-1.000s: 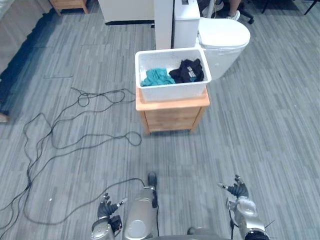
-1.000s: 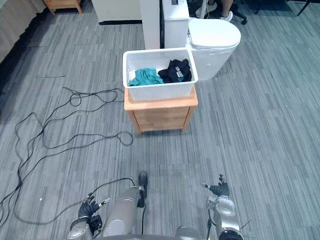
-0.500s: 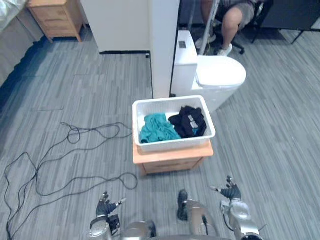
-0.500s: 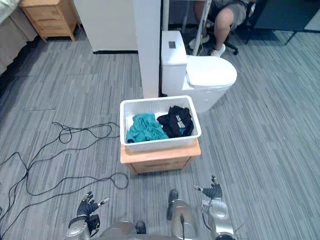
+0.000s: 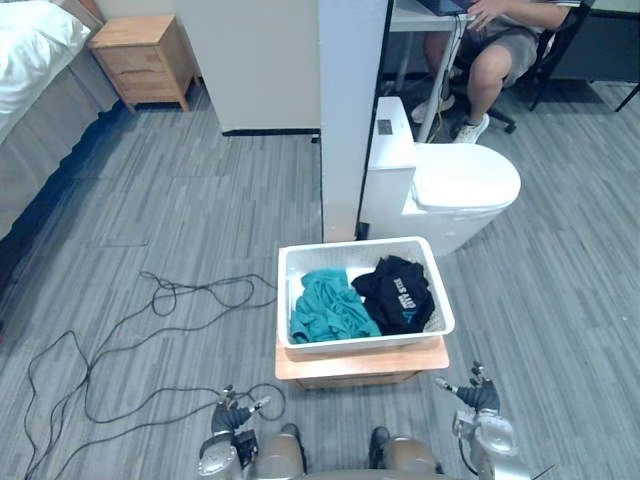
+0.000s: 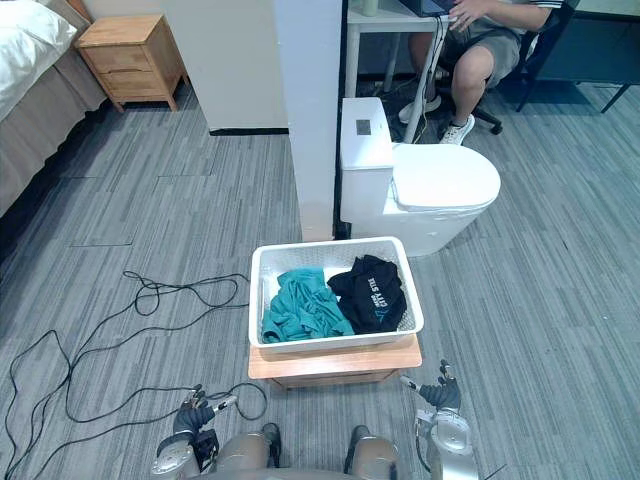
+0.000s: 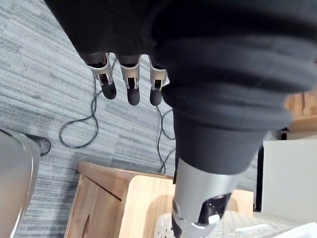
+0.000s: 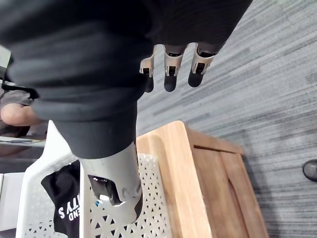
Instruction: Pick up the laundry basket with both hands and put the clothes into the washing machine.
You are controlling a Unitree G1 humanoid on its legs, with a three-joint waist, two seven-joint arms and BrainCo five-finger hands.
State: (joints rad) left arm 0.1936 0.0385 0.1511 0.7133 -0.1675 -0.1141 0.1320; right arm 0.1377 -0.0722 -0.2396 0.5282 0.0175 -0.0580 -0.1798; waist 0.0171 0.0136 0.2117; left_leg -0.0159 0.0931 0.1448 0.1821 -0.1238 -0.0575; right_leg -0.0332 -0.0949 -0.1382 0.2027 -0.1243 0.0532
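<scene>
**Approach stage, nothing yet grasped**

Grey plank floor [image 5: 150,220] throughout. At far left, bed [image 5: 30,60] with a wooden nightstand [image 5: 140,55] beside it. At centre, white pillar [image 5: 350,100]. Just right of it, white toilet [image 5: 465,185], lid down, and beyond that a seated person [image 5: 490,50]. Directly ahead, small wooden bench [image 5: 360,364] carrying the white perforated laundry basket [image 5: 365,343], long axis running left to right across the robot's front.

Inside the basket: teal garment [image 5: 328,308] in the left half, black garment [image 5: 400,293] in the right half, touching at the middle.

Low at either side, left hand [image 5: 232,425] and right hand [image 5: 478,398], both nearer the robot than the basket and apart from it. Right hand judged the closer, near the bench's right front corner. Straight and relaxed, gripping nothing: fingers [image 7: 129,87] of the left, fingers [image 8: 170,74] of the right.

Next move judged a reach forward and up to the two short end walls, one hand to each.
</scene>
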